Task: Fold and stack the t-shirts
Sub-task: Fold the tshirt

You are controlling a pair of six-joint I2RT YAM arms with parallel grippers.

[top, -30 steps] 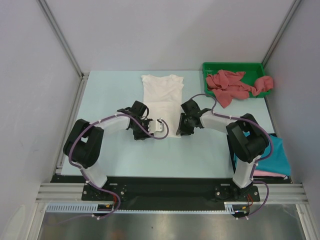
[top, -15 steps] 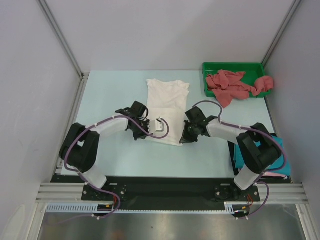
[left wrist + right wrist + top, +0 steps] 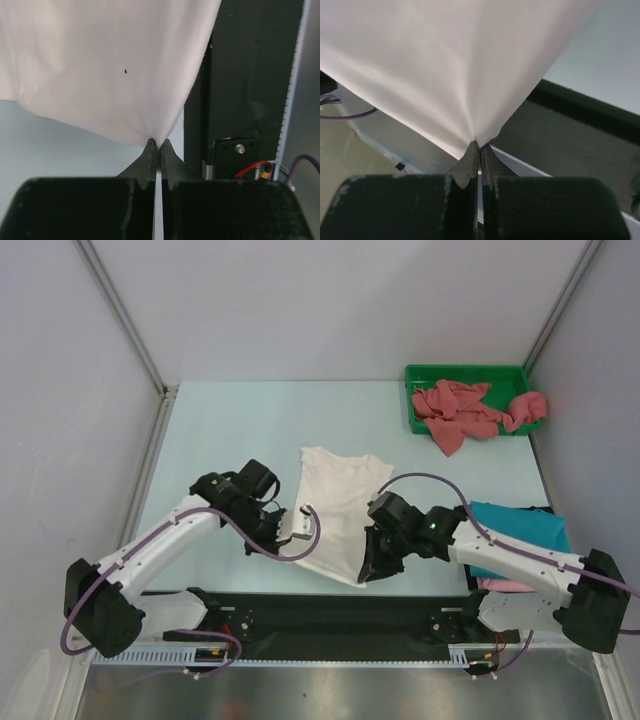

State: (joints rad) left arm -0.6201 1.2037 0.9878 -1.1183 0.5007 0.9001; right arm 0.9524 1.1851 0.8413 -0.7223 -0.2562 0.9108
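Both arms are stretching out higher and nearer than a second ago, and the white t-shirt (image 3: pixel 335 508) is coming with them: it was lying toward the far middle of the table (image 3: pixel 230 430), and now it is sitting in the near middle, its hem reaching the near edge and its collar end pointing toward the far edge. I am seeing the hem's two corners raised off the tabletop, so the cloth is sloping down from the grippers toward the collar. At the right edge, close to the near-right corner, the teal t-shirt (image 3: pixel 515 530) is lying folded, with a strip of the pink t-shirt (image 3: pixel 505 585) peeking out beneath it on the near side. In the far-right corner the green tray (image 3: pixel 465 369) is holding the dusty red t-shirts (image 3: pixel 462 412) in a crumpled heap, and one is spilling over the tray's right rim toward the right edge. I am holding the left gripper (image 3: pixel 156 144) pinched tight on the hem's left corner, the fabric fanning up from its fingertips, with the black base rail showing just beyond. I am keeping the right gripper (image 3: pixel 479 145) clamped the same way on the hem's right corner, jaws pressed together with only cloth between them.
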